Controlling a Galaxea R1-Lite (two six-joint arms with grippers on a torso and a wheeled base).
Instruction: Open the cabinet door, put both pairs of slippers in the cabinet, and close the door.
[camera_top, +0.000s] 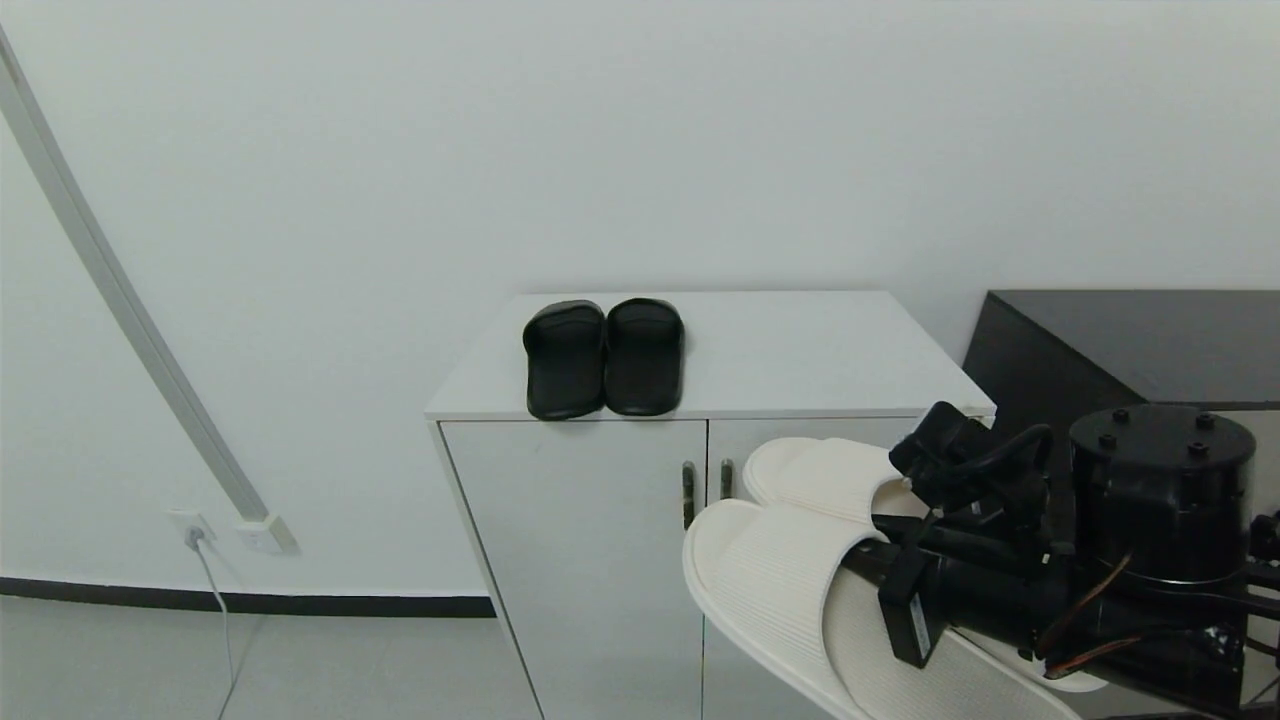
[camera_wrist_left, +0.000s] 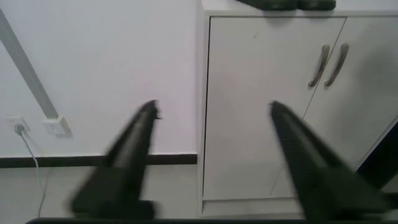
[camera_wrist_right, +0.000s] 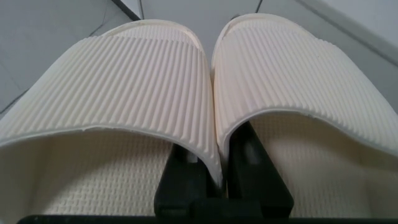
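A white two-door cabinet (camera_top: 580, 540) stands against the wall with both doors closed, their two dark handles (camera_top: 689, 494) meeting at the middle. A pair of black slippers (camera_top: 603, 356) lies side by side on its top. My right gripper (camera_wrist_right: 214, 171) is shut on a pair of white ribbed slippers (camera_top: 790, 560), pinching their inner walls together, held in the air in front of the right door. My left gripper (camera_wrist_left: 211, 109) is open, low and to the left of the cabinet (camera_wrist_left: 261, 106), facing its left door and handles (camera_wrist_left: 329, 65).
A black table or cabinet (camera_top: 1130, 345) stands to the right of the white cabinet. At left, a grey conduit (camera_top: 110, 280) slants down the wall to outlets (camera_top: 265, 535) with a cable (camera_top: 225, 620) hanging to the grey floor.
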